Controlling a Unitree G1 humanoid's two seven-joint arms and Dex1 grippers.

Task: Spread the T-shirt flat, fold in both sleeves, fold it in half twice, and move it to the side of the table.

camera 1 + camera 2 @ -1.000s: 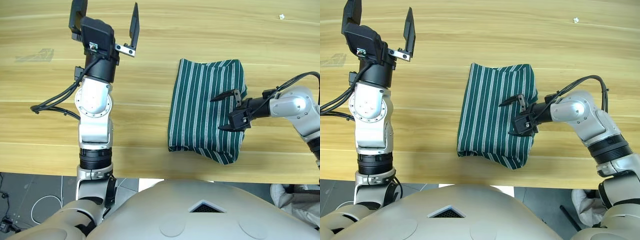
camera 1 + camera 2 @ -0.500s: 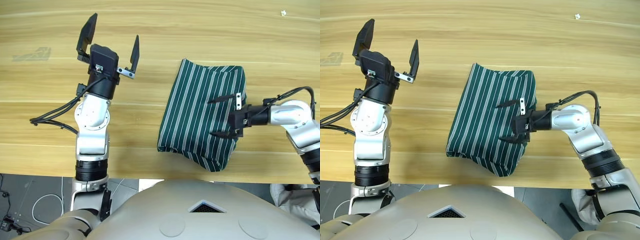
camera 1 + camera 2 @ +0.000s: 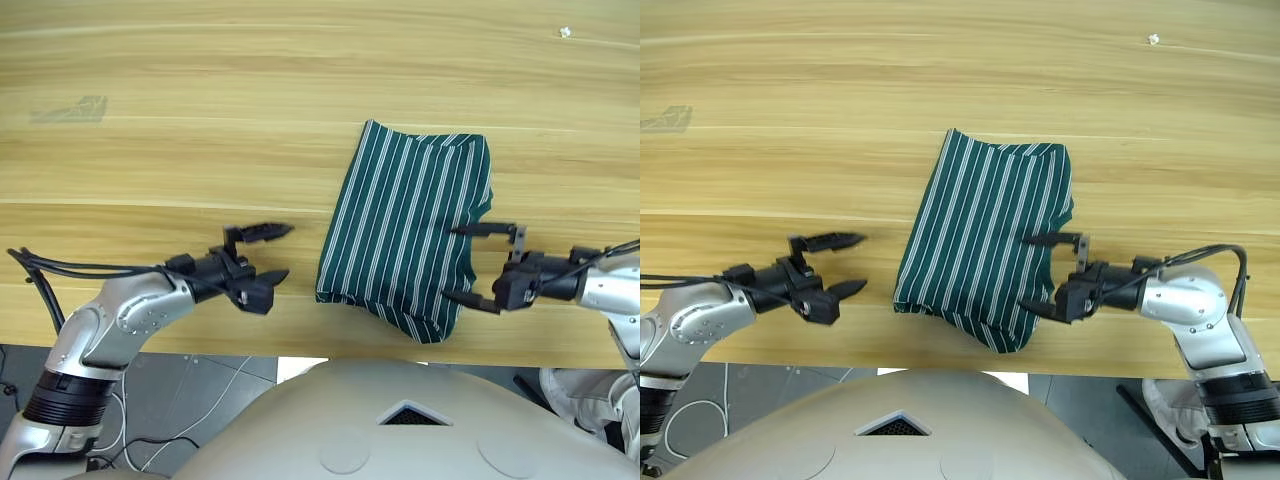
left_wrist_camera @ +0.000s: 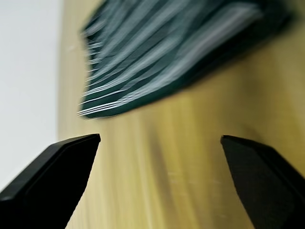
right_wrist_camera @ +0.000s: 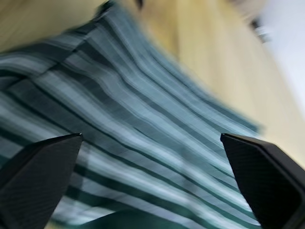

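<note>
I have the T-shirt point(image 3: 405, 230) lying on the bench point(image 3: 200, 60) as a compact striped packet, apparently already folded small, so I judge that only the move to the side remains. My right gripper point(image 3: 449, 262) sits at the T-shirt's right edge with its jaws spread wide over the hem and nothing pinched. My left gripper point(image 3: 288, 250) lies low just left of the T-shirt's near corner, apart from the cloth, jaws likewise spread; I read the pair as flanking the packet so it can be shifted without coming unfolded.
</note>
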